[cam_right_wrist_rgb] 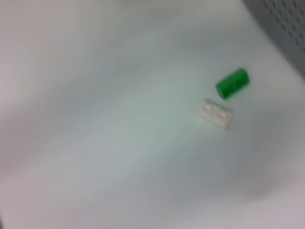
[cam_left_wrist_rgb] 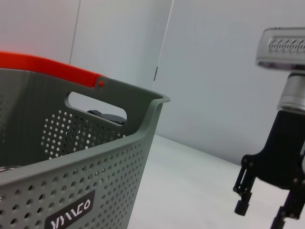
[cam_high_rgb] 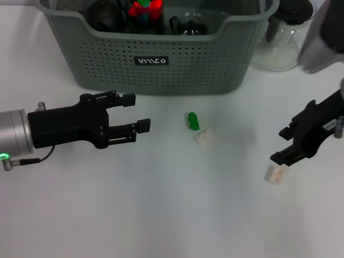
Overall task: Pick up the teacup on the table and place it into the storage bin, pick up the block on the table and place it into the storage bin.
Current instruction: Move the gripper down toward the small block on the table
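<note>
Looking down from the head camera, you had the storage bin (cam_high_rgb: 156, 64) standing at the far side of the white table (cam_high_rgb: 161, 215), its black label facing the robot. Inside it you could make out a dark rounded object (cam_high_rgb: 105, 15), a red, green and blue toy (cam_high_rgb: 145, 9) and a dark-rimmed glass vessel (cam_high_rgb: 189, 24) that may have been the teacup, though you could not tell for sure. A clear glass pitcher (cam_high_rgb: 282, 40) stood just beside the bin on the robot's right.

On the table in front of the bin lay a green block (cam_high_rgb: 192, 121) with a white block (cam_high_rgb: 203, 137) just beside it, touching or nearly so; a third, pale block (cam_high_rgb: 275, 173) lay well apart, toward the right.

Your left gripper (cam_high_rgb: 135, 113) hung low in front of the bin's left half, its jaws spread wide and holding nothing. Your right gripper (cam_high_rgb: 282, 145) was just above the pale block, its jaws apart and gripping nothing that you could see.

From the left wrist camera the bin's perforated wall and cut-out handle filled the near side, with an orange-red rim (cam_left_wrist_rgb: 47, 67) behind it.
</note>
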